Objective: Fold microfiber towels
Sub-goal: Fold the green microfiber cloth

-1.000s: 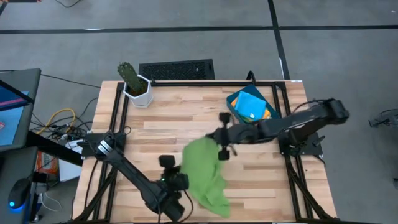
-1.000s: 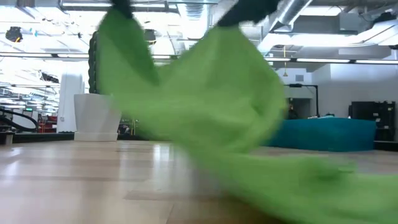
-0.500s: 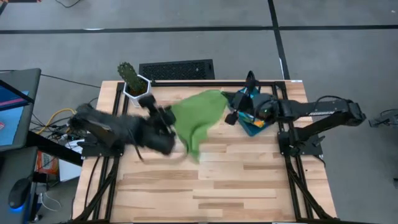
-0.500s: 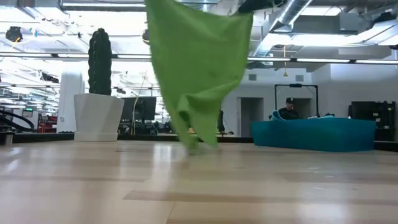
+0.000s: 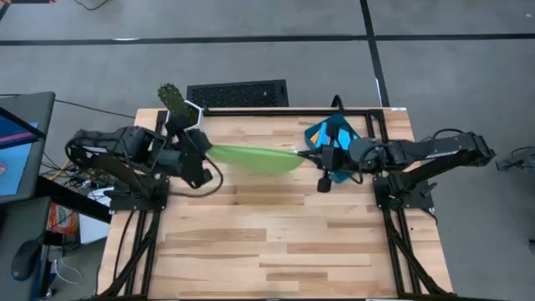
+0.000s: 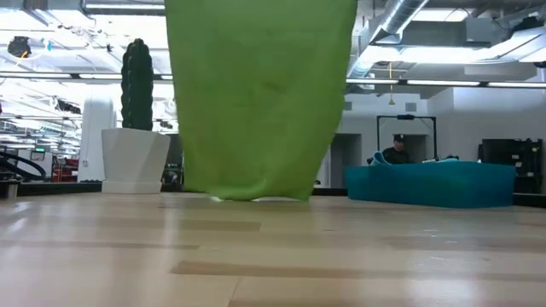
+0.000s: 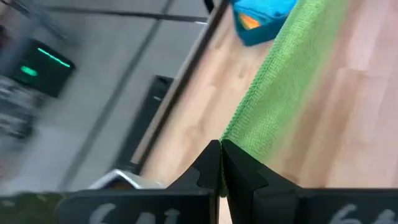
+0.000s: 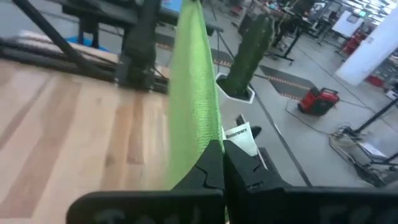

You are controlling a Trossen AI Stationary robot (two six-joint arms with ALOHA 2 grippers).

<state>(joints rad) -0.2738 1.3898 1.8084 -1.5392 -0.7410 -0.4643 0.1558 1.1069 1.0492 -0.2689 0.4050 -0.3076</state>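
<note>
A: Where is the soft lime-green microfiber towel (image 5: 255, 157)?

B: Stretched taut in the air over the pale wooden slatted surface (image 5: 276, 234), toward its twelve o'clock edge, hanging like a curtain with its lower hem just above the wood.

A: And the end effectors?

B: The left end effector (image 5: 206, 153) is clenched on the towel's nine o'clock corner; the right end effector (image 5: 311, 153) is clenched on its three o'clock corner, beside the rigid dark-blue rectangular tray (image 5: 322, 132).
</note>
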